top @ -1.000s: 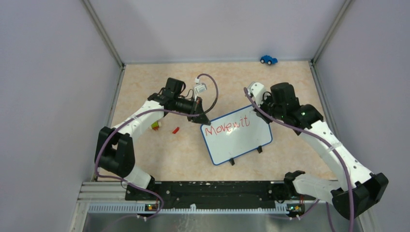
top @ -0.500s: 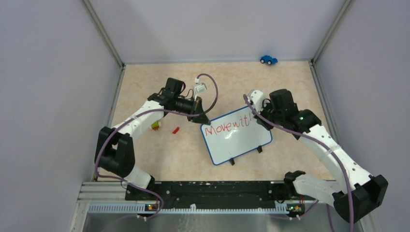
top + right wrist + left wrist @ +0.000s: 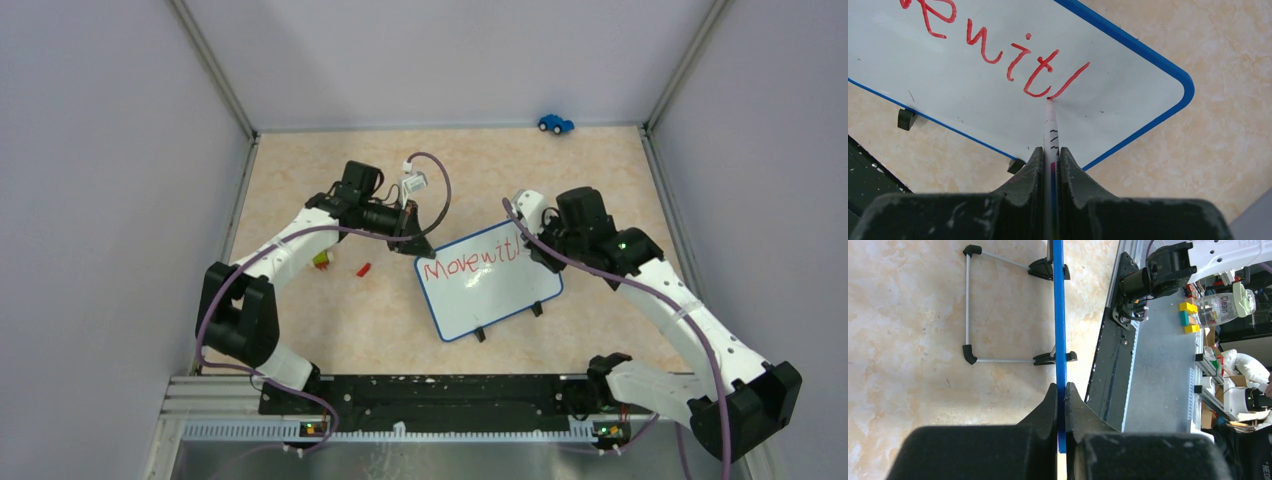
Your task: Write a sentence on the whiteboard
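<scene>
The whiteboard (image 3: 495, 290), white with a blue rim, stands tilted on black feet mid-table. The sentence (image 3: 470, 262) in red reads "Movewit" plus one long stroke. My left gripper (image 3: 418, 245) is shut on the board's upper left corner; the left wrist view shows its jaws (image 3: 1061, 386) pinching the blue rim (image 3: 1058, 315). My right gripper (image 3: 530, 247) is shut on a white marker (image 3: 1050, 125). In the right wrist view the gripper (image 3: 1050, 150) points the marker tip onto the whiteboard (image 3: 973, 105), at the foot of the last stroke of the sentence (image 3: 1013, 55).
A blue toy car (image 3: 555, 123) sits at the far edge. A small red piece (image 3: 364, 268) and a yellow-green piece (image 3: 322, 260) lie left of the board. The board's wire stand (image 3: 968, 305) rests behind it. Walls close in three sides.
My right gripper has drawn nearer along the board's right side, and a new long red stroke stands after the "t". The left arm has stayed still.
</scene>
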